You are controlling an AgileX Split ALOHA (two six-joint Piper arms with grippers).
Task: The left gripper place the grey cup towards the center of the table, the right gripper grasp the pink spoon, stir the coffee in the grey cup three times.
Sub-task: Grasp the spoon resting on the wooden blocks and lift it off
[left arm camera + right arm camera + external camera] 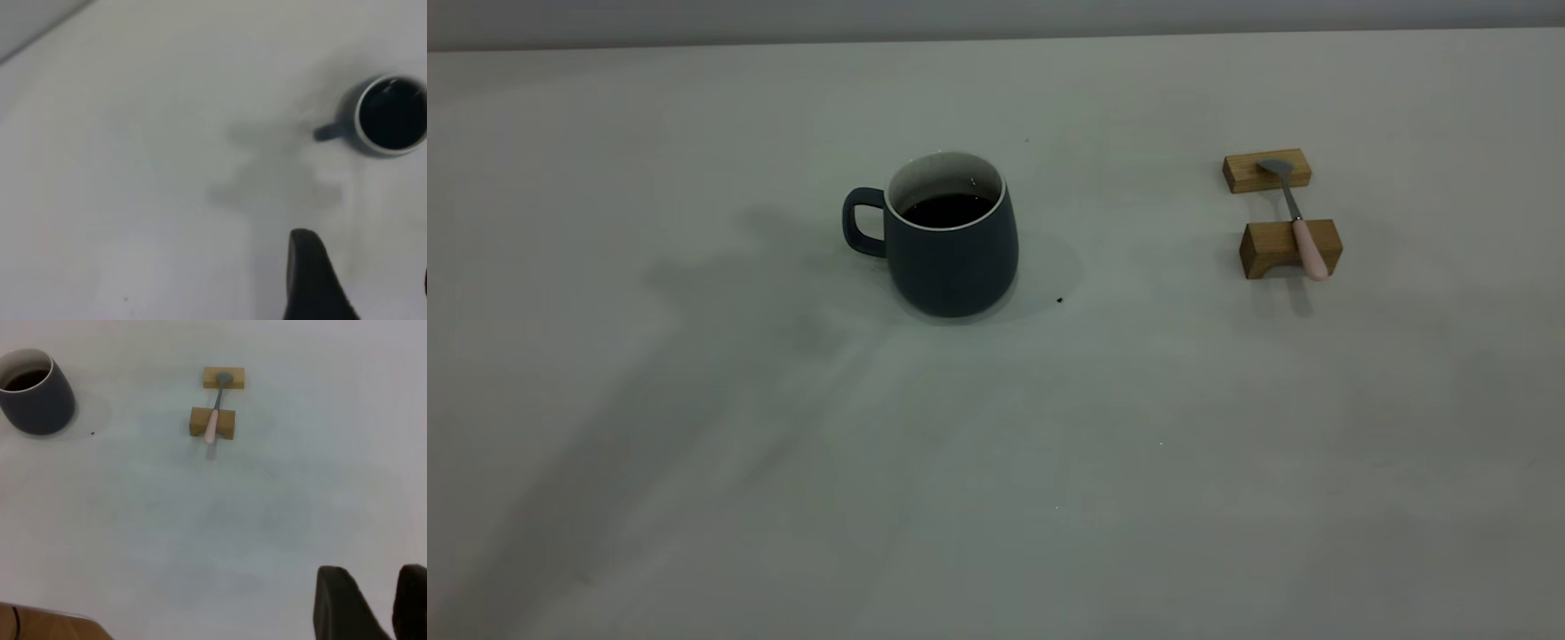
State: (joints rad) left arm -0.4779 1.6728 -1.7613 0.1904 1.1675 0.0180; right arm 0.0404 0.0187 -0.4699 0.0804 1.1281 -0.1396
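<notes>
Grey cup (951,258) — my dark slate-grey matte mug with the rounded belly and thin white rim — is standing upright a little left of the middle of the exterior frame, in its upper half, on the plain pale grey-white table (996,498). Its loop handle is pointing toward the frame's left. Dark brown-black coffee (947,210) is sitting smooth and low inside the white wall.

At the right of that frame, well apart from the cup, my small pink spoon (1300,227) is lying across two tan wooden blocks (1289,248): the grey metal bowl is resting on the farther block, the pale pink handle is crossing the nearer one and jutting past its front edge.

Neither of my arms is showing in the exterior view. My left gripper (360,287) is hanging above the table, well away from the cup, with one dark finger at the lower edge of its wrist view — I cannot tell how far it is spread. My right gripper (380,607) is hanging high over bare table, far from the spoon, its two black fingers showing a narrow gap between them and holding nothing.
</notes>
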